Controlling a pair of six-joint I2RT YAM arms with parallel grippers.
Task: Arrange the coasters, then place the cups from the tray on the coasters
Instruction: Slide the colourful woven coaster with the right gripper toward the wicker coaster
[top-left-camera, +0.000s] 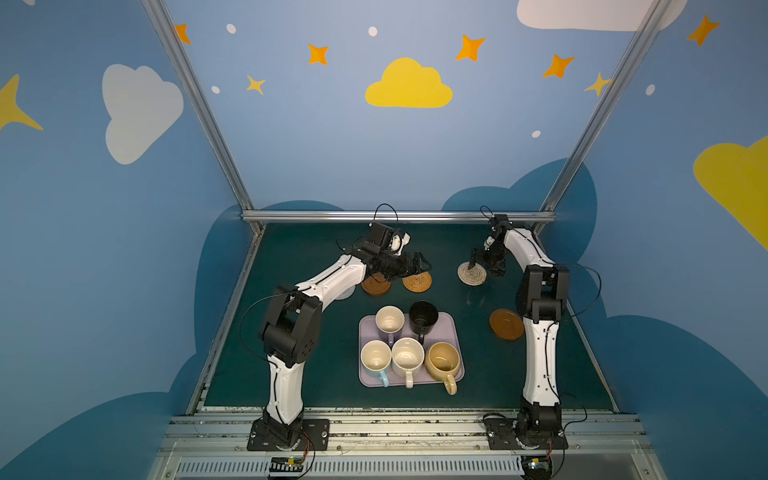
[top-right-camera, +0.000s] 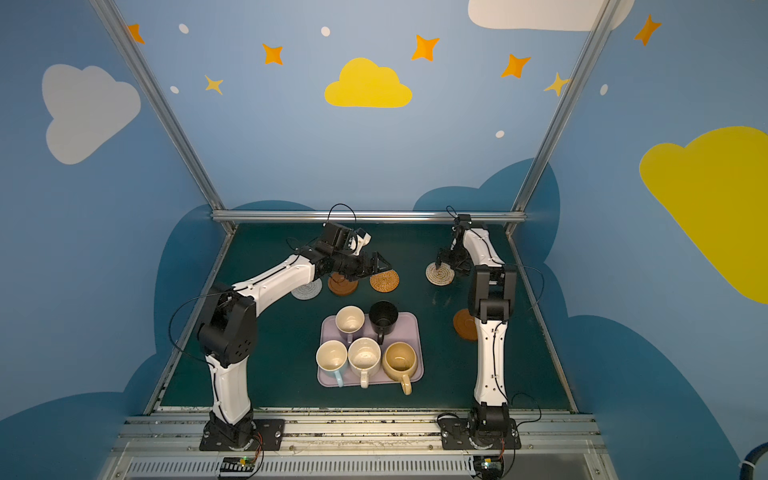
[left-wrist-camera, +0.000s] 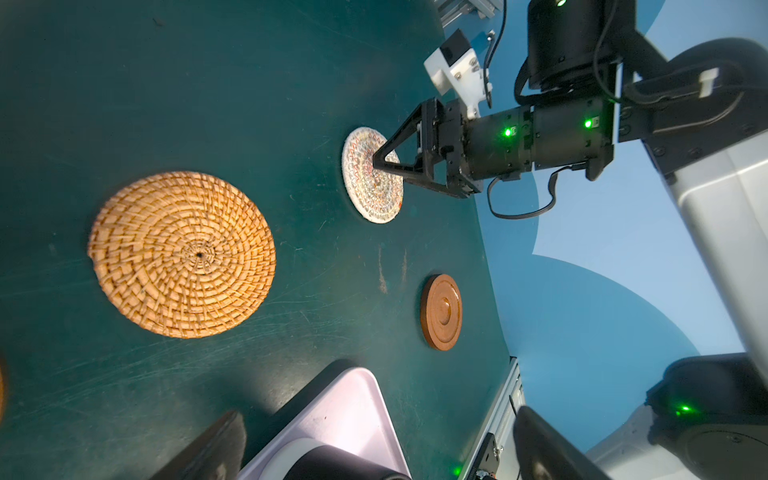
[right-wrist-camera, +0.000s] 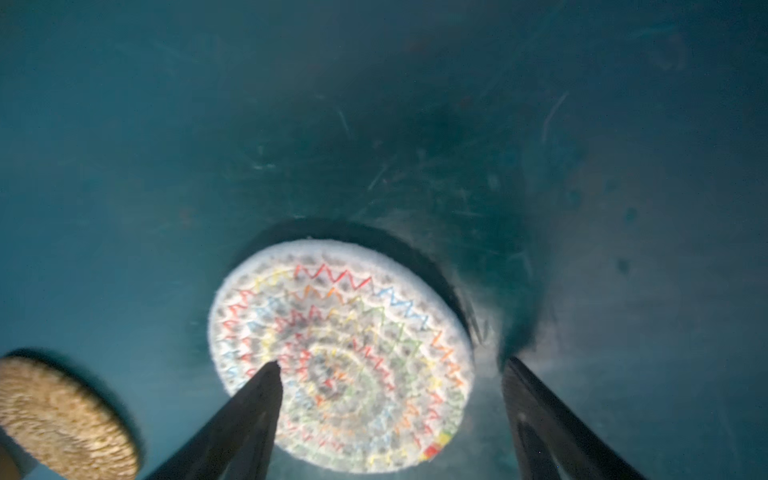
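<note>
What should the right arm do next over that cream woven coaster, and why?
Probably lower the right gripper to it and shift it left, toward the orange-tan woven coaster. The cream woven coaster lies flat with the jaws open above it, but it sits apart from the row on its left.

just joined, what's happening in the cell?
The right gripper hangs open over the round cream woven coaster lying flat on the green table. The left gripper hovers open near the round orange-tan woven coaster. All five handled mugs sit on the flat pale lilac tray; none is on a coaster yet.
</note>
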